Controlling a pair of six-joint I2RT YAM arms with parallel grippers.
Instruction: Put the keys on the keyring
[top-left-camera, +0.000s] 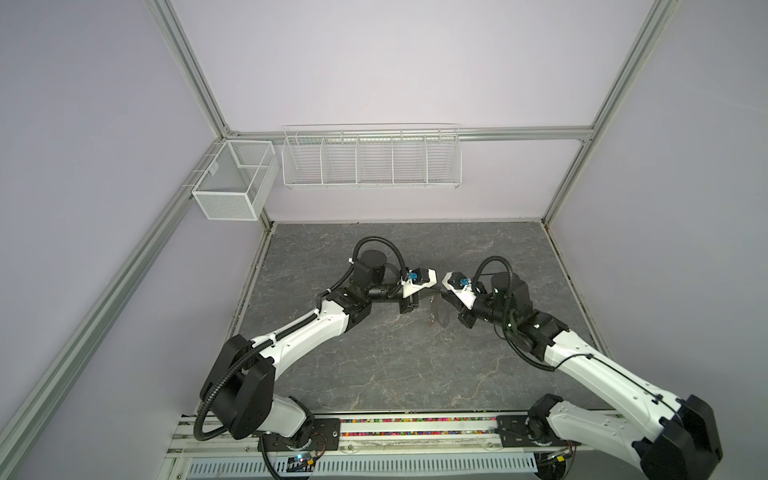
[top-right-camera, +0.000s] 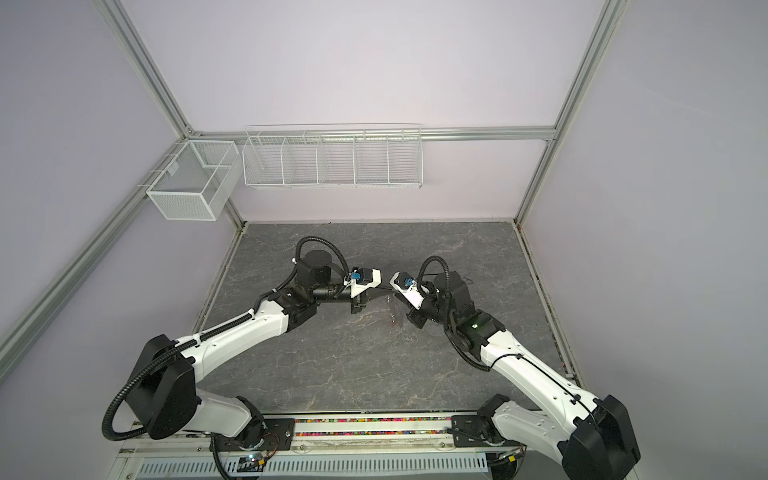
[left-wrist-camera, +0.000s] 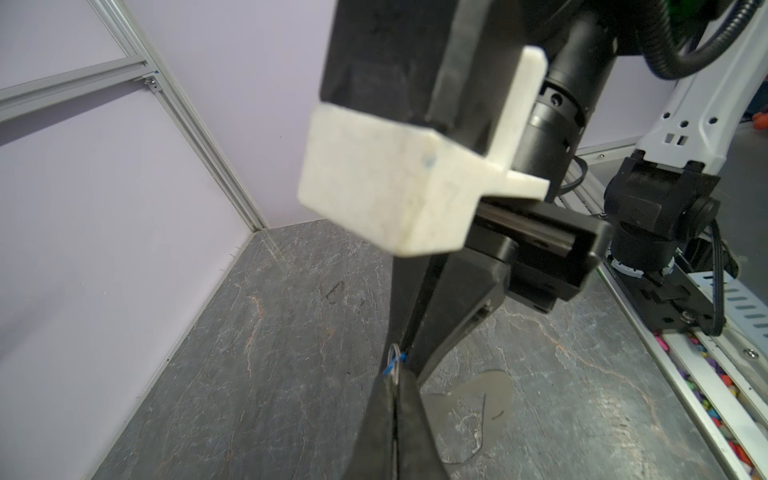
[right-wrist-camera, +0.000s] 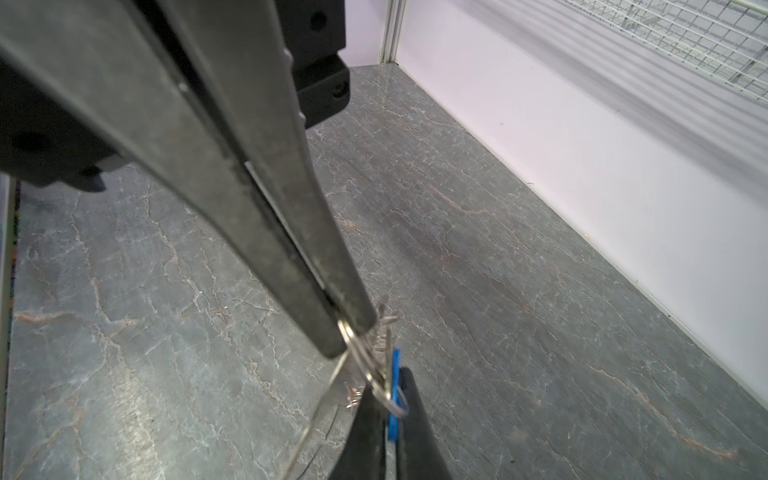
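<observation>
In both top views the two grippers meet tip to tip above the middle of the table. My left gripper (left-wrist-camera: 395, 380) is shut on a thin metal ring (right-wrist-camera: 362, 353) of the keyring. The keyring's flat tan-grey holder (left-wrist-camera: 471, 415) hangs below the ring, clear of the table. My right gripper (right-wrist-camera: 388, 380) is shut on the blue tag (right-wrist-camera: 394, 419) of a key. The ring loops around this tag at the fingertips. A reddish tag (top-left-camera: 432, 322) dangles under the grippers in a top view. The keys' metal blades are hidden.
The grey marble table (top-left-camera: 395, 374) has lilac walls behind and at both sides. A white wire rack (top-left-camera: 371, 160) and a mesh box (top-left-camera: 232, 183) hang on the walls above the table. A rail with small coloured bits (top-left-camera: 415, 428) runs along the front edge.
</observation>
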